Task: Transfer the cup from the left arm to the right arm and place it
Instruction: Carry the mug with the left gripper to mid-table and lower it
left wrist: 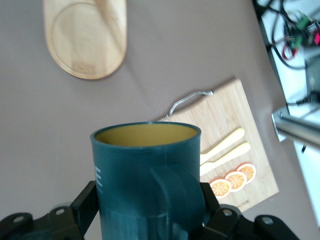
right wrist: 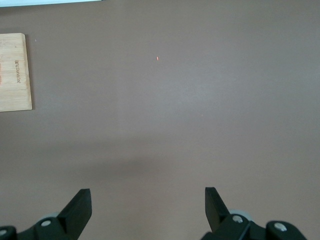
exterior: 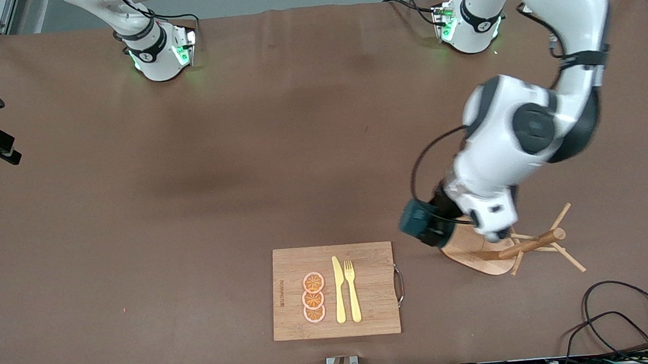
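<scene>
Cup (exterior: pixel 418 221) held in the air: the dark teal-green mug with its golden-tan inside is clamped in the left gripper (exterior: pixel 437 225), whose two fingers (left wrist: pixel 85 202) press against its sides, the handle turned toward the wrist camera. The left arm comes from its base at the top of the front view and bends down over the table (exterior: pixel 188 216), so that gripper and cup hang over the edge of the wooden peg stand (exterior: pixel 514 245) and the bare tabletop just beside it, toward the right arm's end. The stand's rounded base (left wrist: pixel 85 40) shows in the left wrist view with nothing on it.

Beside the stand, toward the right arm's end of the table, lies a bamboo cutting board (exterior: pixel 335 291) with a metal handle (exterior: pixel 400 285) on the edge facing the stand. On the board lie three orange slices (exterior: pixel 313 297) in a row, with a yellow knife (exterior: pixel 339 289) and a yellow fork (exterior: pixel 352 291) side by side next to them.

The right arm waits; the right gripper (right wrist: pixel 148 207) hangs over bare tabletop with its jaws spread wide and nothing between them. A corner of the cutting board shows at the edge of the right wrist view.
</scene>
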